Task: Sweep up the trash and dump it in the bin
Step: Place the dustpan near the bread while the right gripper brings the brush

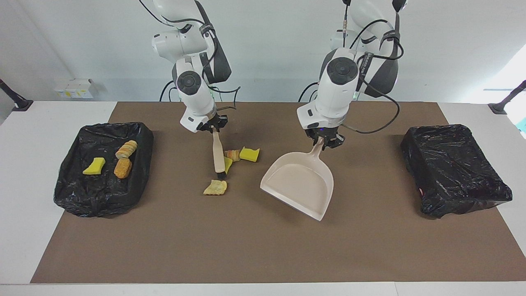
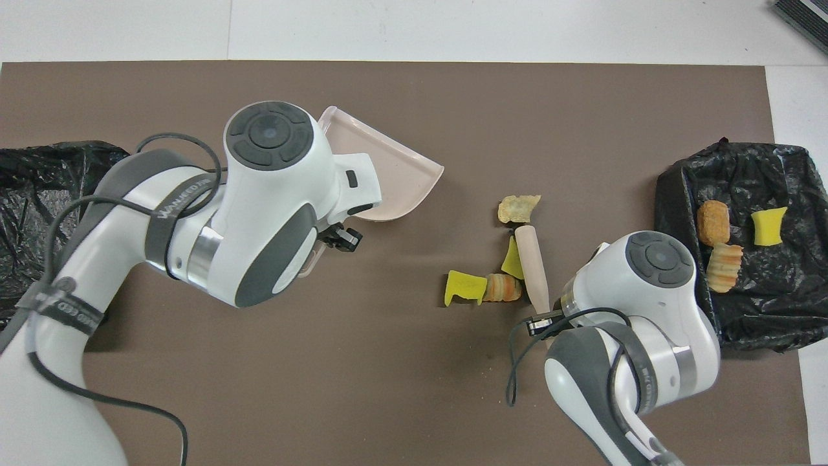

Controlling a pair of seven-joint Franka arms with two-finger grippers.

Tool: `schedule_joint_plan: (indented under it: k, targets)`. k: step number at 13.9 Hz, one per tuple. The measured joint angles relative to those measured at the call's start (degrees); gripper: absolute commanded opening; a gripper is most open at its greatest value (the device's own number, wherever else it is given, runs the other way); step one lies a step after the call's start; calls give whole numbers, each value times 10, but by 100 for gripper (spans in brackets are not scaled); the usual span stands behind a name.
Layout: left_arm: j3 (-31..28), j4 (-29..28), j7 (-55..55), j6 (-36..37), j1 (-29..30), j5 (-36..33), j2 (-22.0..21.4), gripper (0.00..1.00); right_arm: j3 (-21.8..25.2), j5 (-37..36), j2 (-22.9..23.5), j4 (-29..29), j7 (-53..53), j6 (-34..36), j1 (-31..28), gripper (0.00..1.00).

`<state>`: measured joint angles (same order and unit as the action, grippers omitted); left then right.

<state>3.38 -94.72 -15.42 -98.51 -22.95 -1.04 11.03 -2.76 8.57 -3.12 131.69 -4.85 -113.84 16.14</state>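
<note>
Trash on the mat: four scraps lie loose on the brown mat [image 1: 263, 255] near its middle, toward the right arm's end. A yellow sponge piece [image 1: 249, 154] and a tan bread chunk [image 1: 233, 155] touch each other; a second yellow piece [image 1: 227, 164] sits against the brush; a pale crusty chunk [image 1: 215, 187] lies just past the brush tip, farthest from the robots.

Trash in the bin: three scraps, one yellow sponge piece [image 1: 94, 166] and two bread chunks [image 1: 123, 158], rest inside the black-lined bin [image 1: 102, 193] at the right arm's end of the table.

Brush: the beige-handled brush [image 1: 218, 154] has its long axis running away from the robots, bristle end down on the mat next to the pale chunk.

Right gripper [image 1: 213, 128]: clamped tight on the top of the brush handle, above the scraps.

Dustpan: the beige dustpan [image 1: 299, 183] is raised off the mat and tilted, its open mouth pointing away from the robots and turned slantwise, handle uppermost.

Left gripper [image 1: 325, 142]: closed narrowly around the dustpan handle.

Hidden parts: in the overhead view the left arm covers most of the dustpan and its handle, and the right arm hides the brush's upper end.

Second bin: another black-lined bin [image 1: 454, 168] stands at the left arm's end; its contents cannot be made out.
</note>
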Motion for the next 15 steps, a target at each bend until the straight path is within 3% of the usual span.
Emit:
schedule_joint_plan:
  k: [3,6,9,15]
  targets:
    - [-1,-66,-101,4,37,0,-49,0,5,-5,1,-42,8,77,-15,0]
    - [-1,-116,-135,-3,56,0,-73,0,8,-32,1,-90,62,139,-65,0]
    - [-2,-136,-169,-20,70,0,-81,0,10,-48,5,-89,114,127,-97,0]
    - [-1,-157,-258,-49,76,0,-91,0,10,-56,38,-87,138,39,-115,0]
